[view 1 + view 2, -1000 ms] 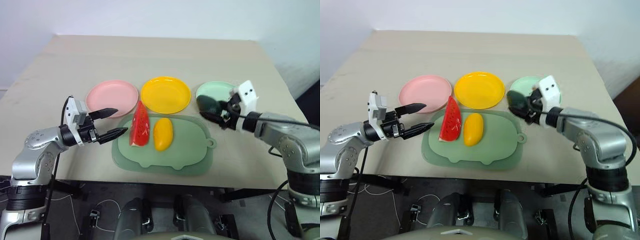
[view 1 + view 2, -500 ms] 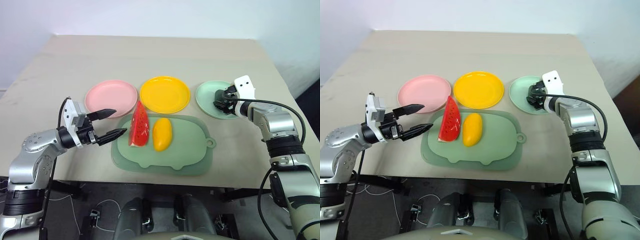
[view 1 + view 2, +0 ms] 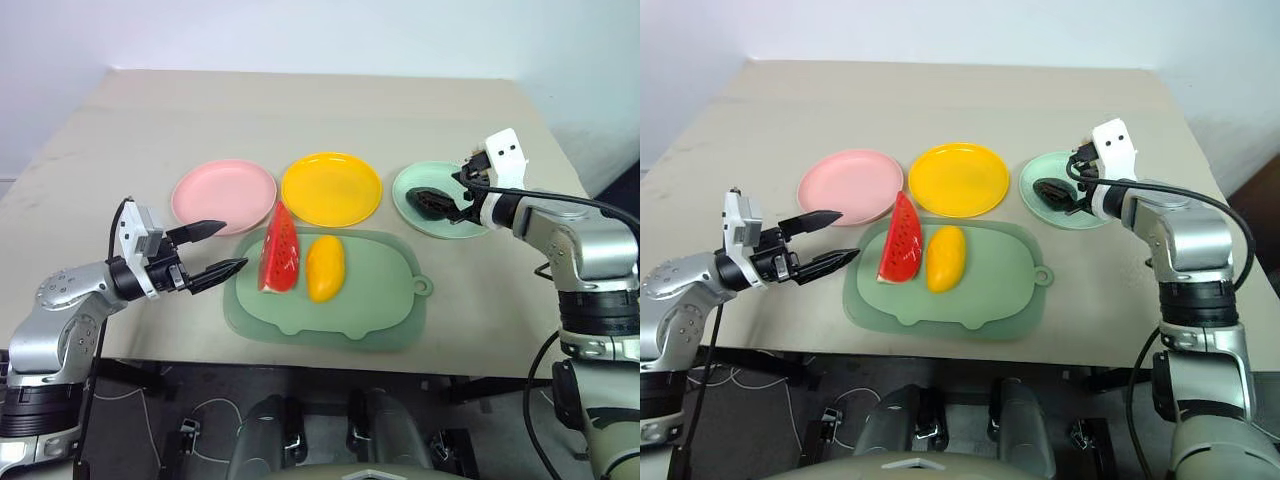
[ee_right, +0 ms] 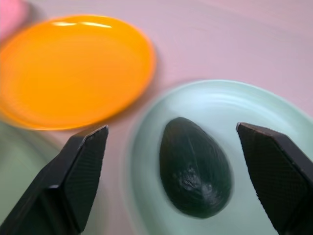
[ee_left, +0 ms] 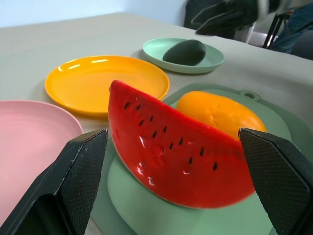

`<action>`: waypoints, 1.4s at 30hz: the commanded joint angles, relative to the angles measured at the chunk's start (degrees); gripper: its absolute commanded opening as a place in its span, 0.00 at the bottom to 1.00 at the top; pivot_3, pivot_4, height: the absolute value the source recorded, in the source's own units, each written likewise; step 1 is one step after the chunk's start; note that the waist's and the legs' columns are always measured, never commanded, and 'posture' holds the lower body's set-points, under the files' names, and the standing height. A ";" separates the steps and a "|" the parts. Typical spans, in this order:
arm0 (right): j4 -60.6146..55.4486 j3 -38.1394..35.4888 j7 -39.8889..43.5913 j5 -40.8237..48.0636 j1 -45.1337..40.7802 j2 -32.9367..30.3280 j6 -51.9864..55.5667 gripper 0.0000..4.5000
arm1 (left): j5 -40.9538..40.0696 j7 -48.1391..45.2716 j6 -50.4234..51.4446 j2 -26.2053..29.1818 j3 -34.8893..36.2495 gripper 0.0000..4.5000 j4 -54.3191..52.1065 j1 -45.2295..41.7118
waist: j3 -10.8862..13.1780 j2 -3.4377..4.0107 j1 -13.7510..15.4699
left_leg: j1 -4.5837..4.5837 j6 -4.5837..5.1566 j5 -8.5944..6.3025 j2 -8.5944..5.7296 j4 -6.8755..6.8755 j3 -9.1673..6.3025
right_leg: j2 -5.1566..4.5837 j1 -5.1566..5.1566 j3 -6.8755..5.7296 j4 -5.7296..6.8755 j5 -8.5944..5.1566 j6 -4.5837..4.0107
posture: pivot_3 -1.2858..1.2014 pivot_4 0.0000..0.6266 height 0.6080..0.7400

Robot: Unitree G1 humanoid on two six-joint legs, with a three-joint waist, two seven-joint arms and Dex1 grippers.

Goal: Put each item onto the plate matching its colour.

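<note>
The avocado (image 4: 195, 169) is lying on the mint green plate (image 4: 254, 117), beneath the right gripper (image 4: 181, 161), whose fingers are being held spread wide and empty.

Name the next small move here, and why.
Probably ease the open right claw away from the green plate, back toward the mango. The avocado already lies on the green plate, the right claw is open, and the mango still lies on the mat.

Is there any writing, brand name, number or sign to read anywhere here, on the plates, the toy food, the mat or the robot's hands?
None: no readable text shows in any view.
Pink plate, yellow plate, mint green plate: plain.
Watermelon wedge: black seed marks, no letters.
Mango, avocado, pale green mat: unmarked.
White blocks on the wrists by the left gripper and right gripper: no label readable.
</note>
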 commanded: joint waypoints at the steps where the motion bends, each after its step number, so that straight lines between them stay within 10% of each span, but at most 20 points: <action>1: -10.29 -1.70 -1.45 5.68 1.40 2.05 9.29 0.99 | -0.34 0.11 -0.54 0.58 0.73 1.00 -1.08 -1.02 | 0.00 0.00 -0.08 | 0.00 0.00 0.00 0.00 0.00 0.00 | 0.00 -0.01 0.00 0.00 0.00 0.00 | 0.52 0.24 0.67; 16: -20.30 -4.80 -12.11 15.25 -2.03 21.33 33.68 0.99 | -0.54 -0.81 0.27 0.69 -1.08 1.00 0.65 -4.98 | -0.01 0.01 -0.05 | -0.11 -0.01 0.00 -0.02 -0.03 0.04 | 0.02 -0.08 0.00 -0.04 0.05 0.03 | 0.52 0.24 0.67; 42: 4.78 8.22 -36.03 35.48 -11.53 24.94 33.68 0.99 | -0.80 -1.51 2.14 0.98 -0.93 1.00 -1.07 -4.98 | -0.02 0.00 -1.52 | -0.10 -0.11 0.07 -0.02 -0.21 0.13 | 0.11 -0.18 0.03 0.03 0.13 0.17 | 0.52 0.24 0.67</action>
